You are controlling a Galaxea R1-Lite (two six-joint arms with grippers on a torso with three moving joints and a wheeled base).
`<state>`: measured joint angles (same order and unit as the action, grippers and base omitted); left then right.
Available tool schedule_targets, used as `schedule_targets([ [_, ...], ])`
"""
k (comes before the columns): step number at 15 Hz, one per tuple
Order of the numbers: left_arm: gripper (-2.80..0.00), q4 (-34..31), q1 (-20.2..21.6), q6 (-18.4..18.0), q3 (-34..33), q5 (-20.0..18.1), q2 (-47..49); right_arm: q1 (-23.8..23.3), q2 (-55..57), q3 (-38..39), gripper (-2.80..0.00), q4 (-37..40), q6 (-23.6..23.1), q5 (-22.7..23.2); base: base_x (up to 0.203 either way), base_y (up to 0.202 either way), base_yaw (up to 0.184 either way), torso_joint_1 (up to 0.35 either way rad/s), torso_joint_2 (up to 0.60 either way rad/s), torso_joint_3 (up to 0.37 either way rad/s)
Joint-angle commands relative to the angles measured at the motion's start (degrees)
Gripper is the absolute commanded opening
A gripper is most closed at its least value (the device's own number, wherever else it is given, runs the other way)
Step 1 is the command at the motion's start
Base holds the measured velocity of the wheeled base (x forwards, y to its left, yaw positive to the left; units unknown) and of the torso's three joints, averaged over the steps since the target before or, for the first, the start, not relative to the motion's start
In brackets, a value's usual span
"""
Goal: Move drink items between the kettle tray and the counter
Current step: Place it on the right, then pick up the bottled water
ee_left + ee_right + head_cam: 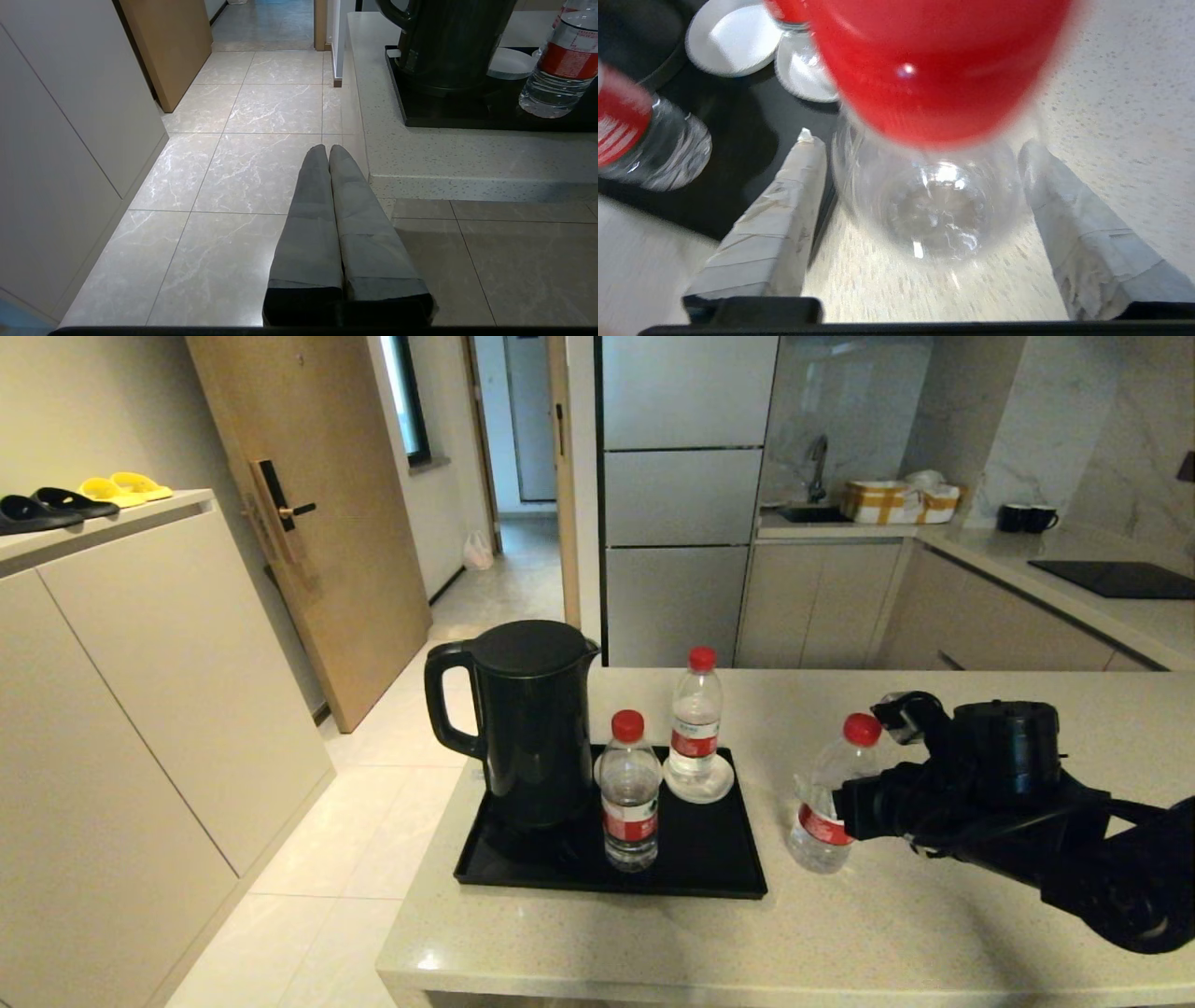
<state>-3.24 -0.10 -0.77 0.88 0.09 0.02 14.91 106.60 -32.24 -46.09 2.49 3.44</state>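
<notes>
Bottles with red caps are the things to watch: three of them, two on the black tray [709, 873] and one off it. The third bottle [826, 798] leans on the pale speckled surface [653, 943], just beside the tray's right edge, tilted with its cap towards the right arm. The right claw [845, 812] is around its middle; from the wrist I see the two taped fingers [775, 233] on either side of the clear body, spread wide, one close against it and the other with a sliver of gap, so I cannot tell whether they really grip. On the tray, a black kettle [527, 723] stands at the left, one bottle [630, 793] upright near the front just beside it, and another bottle [695, 723] at the back on a small white saucer [700, 789]. The left claw [328, 151] hangs low beside the surface's edge, over the tiled floor [233, 154], its fingers pressed together on nothing.
</notes>
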Motion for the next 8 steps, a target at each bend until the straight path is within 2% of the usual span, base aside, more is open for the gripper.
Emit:
schedule_targets([
  [1,-2.80,0.0,0.0,0.0,0.0,0.0,0.1,-1.3,-7.5,-0.4,0.00,5.9,-1.5,2.6,0.000,0.000,0.000,0.000,0.00,0.000],
  [3,-2.80,0.0,0.0,0.0,0.0,0.0,0.1,-2.3,-12.8,-1.0,0.00,9.8,-2.1,6.1,0.000,0.000,0.000,0.000,0.00,0.000],
  [8,-2.80,-0.1,0.0,0.0,0.0,0.0,0.1,-2.9,-21.0,-2.9,0.00,15.3,-2.2,7.5,0.000,0.000,0.000,0.000,0.00,0.000],
])
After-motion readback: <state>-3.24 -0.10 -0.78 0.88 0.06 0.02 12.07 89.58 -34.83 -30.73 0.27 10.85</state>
